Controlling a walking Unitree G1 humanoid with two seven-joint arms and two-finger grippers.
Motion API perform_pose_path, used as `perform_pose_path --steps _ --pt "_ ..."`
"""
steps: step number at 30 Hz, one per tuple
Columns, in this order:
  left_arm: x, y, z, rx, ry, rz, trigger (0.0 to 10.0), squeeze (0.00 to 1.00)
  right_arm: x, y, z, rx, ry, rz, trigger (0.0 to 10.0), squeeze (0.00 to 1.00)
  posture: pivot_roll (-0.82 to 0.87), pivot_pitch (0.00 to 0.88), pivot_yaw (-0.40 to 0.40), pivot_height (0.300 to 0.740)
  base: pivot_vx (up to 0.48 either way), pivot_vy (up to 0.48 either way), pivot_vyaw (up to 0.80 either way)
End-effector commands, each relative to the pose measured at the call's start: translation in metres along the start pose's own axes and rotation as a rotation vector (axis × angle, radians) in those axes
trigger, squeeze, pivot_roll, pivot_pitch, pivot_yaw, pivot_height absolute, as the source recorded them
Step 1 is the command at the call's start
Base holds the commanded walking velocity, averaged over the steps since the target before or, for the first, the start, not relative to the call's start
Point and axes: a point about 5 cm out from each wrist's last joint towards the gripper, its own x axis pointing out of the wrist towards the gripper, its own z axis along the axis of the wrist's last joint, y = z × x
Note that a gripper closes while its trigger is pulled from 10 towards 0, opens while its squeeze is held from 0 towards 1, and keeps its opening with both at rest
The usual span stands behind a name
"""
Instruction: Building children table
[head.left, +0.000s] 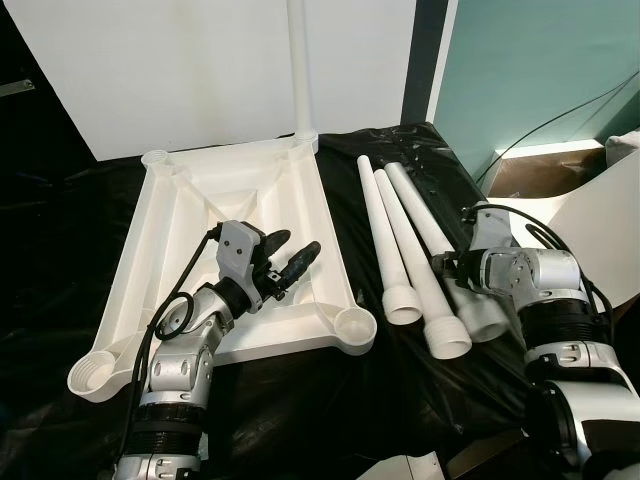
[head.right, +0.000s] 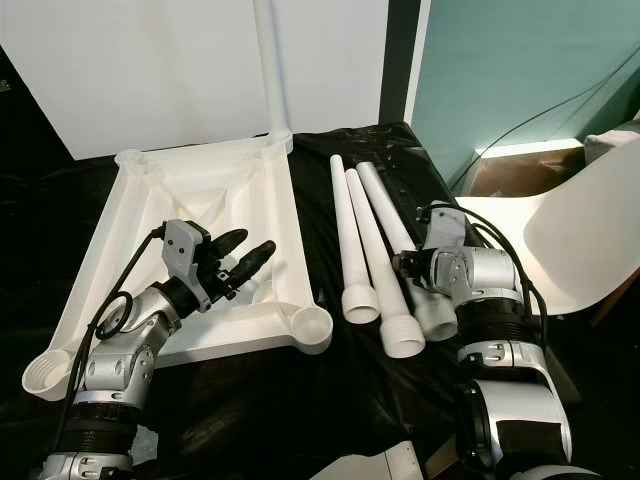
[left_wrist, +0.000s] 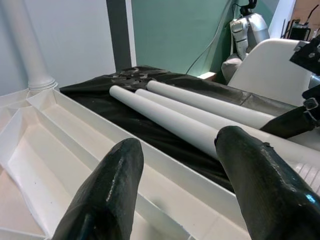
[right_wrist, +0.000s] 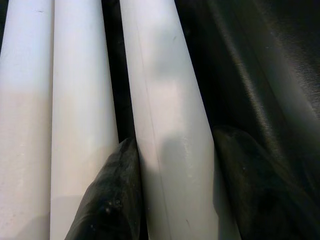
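A white table top (head.left: 325, 225) lies upside down on black cloth. One white leg (head.left: 299, 70) stands upright in its far right corner socket. Three loose legs lie side by side to its right. My right gripper (right_wrist: 172, 145) is shut on the rightmost leg (head.left: 420, 215), one finger on each side, and the leg still rests on the cloth. The other two legs (head.left: 378, 215) lie just left of it. Above the near part of the table top hovers my left gripper (head.left: 298, 245), open with nothing between its fingers (left_wrist: 115, 185).
Empty round sockets sit at the table top's near right corner (head.left: 352, 327), near left corner (head.left: 92, 376) and far left corner (head.left: 157, 160). A white chair (head.left: 590, 210) stands close on the right. A white panel (head.left: 200, 70) leans behind the table top.
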Motion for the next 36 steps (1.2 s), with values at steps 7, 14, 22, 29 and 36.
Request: perform_pose_path --steps 7,14,22,29,36 --pt "0.005 0.002 0.005 0.008 -0.006 0.047 10.0 0.00 0.004 0.007 -0.012 0.032 0.021 0.029 0.0 0.00 -0.05 0.000 0.058 0.740 0.000 0.000 0.00" --pt "0.005 0.004 0.005 -0.010 -0.015 0.056 10.0 0.00 -0.008 0.020 0.013 -0.097 -0.165 -0.005 0.0 0.00 -0.05 0.000 0.062 0.740 0.000 0.000 0.00" --pt "0.007 0.006 0.006 -0.025 -0.027 0.063 10.0 0.00 -0.027 0.041 0.035 -0.315 -0.394 -0.055 0.0 0.00 -0.05 0.000 0.063 0.740 0.000 0.000 0.00" --pt "0.007 0.011 0.015 -0.160 -0.110 0.086 10.0 0.00 -0.036 0.056 0.038 -0.507 -0.548 -0.091 0.0 0.00 -0.05 0.000 0.064 0.740 0.000 0.000 0.00" --pt "0.006 0.025 0.043 -0.385 -0.352 0.107 10.0 0.00 -0.040 0.072 0.033 -0.761 -0.690 -0.092 0.0 0.00 -0.04 0.000 0.059 0.740 0.000 0.000 0.00"
